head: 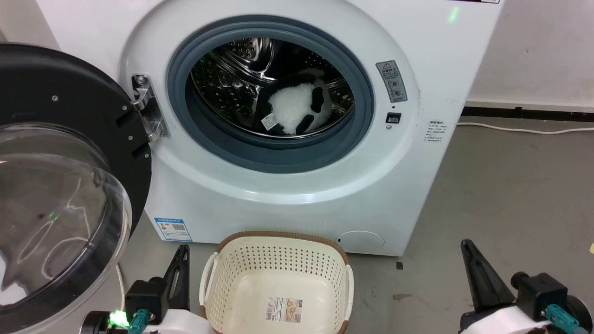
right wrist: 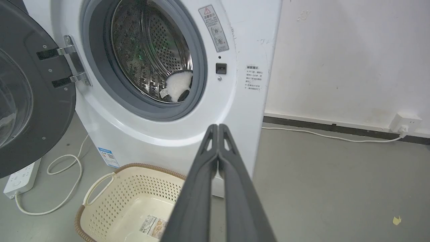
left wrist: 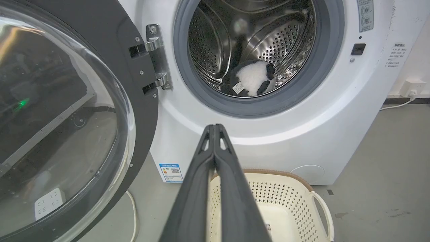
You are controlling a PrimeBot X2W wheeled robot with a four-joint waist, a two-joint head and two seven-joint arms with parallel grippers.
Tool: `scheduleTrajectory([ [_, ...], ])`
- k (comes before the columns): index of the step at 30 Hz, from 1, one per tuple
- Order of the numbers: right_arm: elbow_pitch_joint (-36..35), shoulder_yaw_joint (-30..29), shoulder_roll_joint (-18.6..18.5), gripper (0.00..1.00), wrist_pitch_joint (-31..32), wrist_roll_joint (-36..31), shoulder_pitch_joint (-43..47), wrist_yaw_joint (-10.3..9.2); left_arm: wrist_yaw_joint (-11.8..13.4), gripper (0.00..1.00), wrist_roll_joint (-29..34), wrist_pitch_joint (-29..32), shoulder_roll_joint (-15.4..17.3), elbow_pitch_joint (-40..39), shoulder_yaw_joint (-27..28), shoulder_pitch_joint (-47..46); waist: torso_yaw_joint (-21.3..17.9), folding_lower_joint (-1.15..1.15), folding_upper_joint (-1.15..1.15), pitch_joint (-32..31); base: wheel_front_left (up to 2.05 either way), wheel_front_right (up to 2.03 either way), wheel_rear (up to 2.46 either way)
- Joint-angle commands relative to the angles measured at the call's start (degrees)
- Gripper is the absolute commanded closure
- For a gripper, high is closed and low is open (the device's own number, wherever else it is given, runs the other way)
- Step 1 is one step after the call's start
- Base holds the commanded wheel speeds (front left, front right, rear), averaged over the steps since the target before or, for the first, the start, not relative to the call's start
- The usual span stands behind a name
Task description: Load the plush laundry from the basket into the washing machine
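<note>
The black-and-white plush laundry (head: 297, 109) lies inside the steel drum of the white washing machine (head: 287, 195), white belly and sewn tag facing out; it also shows in the left wrist view (left wrist: 253, 78) and the right wrist view (right wrist: 178, 85). On the floor in front stands the cream basket (head: 278, 260), holding nothing but the paper label on its bottom. My left gripper (head: 184, 249) is shut beside the basket's left side, its fingers (left wrist: 215, 129) pressed together. Off to the basket's right, my right gripper (head: 465, 244) is shut on nothing, fingers (right wrist: 217, 129) closed.
The washer's black-rimmed clear door (head: 60, 185) stands swung open at the left, close to my left arm. A white cable (right wrist: 63, 178) and a power strip (right wrist: 20, 178) lie on the grey floor under the door. A wall socket (right wrist: 404, 122) sits at the right.
</note>
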Motion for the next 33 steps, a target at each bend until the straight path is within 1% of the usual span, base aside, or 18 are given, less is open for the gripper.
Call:
scheduleTrajectory([
  [1,-0.4,0.0,0.0,1.00,0.4,-0.5,-0.9,-0.02,-0.3,1.00,0.5,0.3,-0.1,-0.5,0.3,-1.0,0.0,0.00,0.00,0.0,0.00,0.00,0.00],
  [33,-0.8,0.2,0.0,1.00,4.1,-2.6,-2.4,-0.03,-0.6,1.00,2.4,4.1,-1.0,-2.4,1.7,-1.6,-0.4,0.00,0.00,0.2,0.00,0.00,0.00],
])
